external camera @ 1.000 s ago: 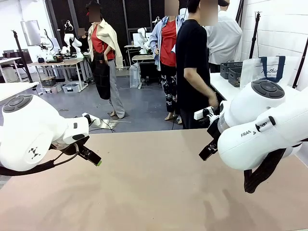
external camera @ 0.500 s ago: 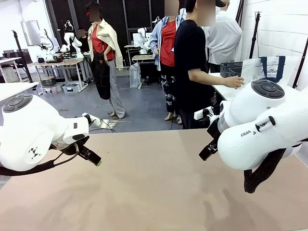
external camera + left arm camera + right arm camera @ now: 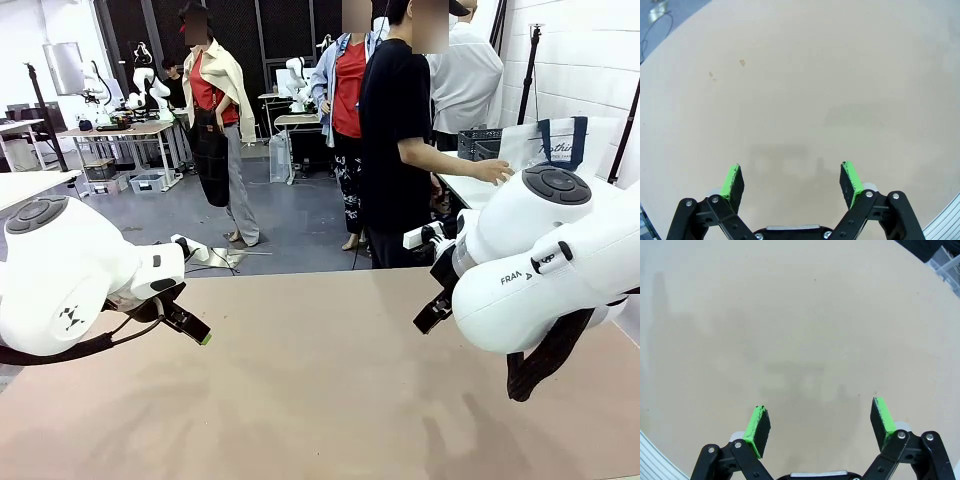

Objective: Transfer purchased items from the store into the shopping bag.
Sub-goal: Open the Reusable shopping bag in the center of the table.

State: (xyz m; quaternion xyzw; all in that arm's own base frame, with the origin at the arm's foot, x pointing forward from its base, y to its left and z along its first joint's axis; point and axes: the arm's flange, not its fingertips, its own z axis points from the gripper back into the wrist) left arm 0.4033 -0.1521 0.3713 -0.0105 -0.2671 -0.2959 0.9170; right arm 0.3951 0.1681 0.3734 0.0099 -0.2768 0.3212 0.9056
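The shopping bag [image 3: 553,148], translucent white with navy handles, stands on a white side table at the far right. Just left of it sits the store [image 3: 479,143], a dark grey lattice basket. The purchased items are out of view. A person in a black T-shirt [image 3: 395,140] stands beyond the table with a hand [image 3: 493,171] at the bag's side. My left gripper [image 3: 795,182] hangs open over bare tabletop, with nothing between its green pads [image 3: 732,181]. My right gripper [image 3: 820,427] is likewise open above the bare table. Both show in the front view, left gripper [image 3: 195,328] and right gripper [image 3: 432,310].
The tan table [image 3: 320,400] stretches between my two folded arms. Clothed mannequins [image 3: 215,110] stand farther back on the grey floor, among work tables [image 3: 120,130] carrying equipment.
The person's arm has risen from the hip and reached to the bag on the side table. Both of my arms stay still with open jaws.
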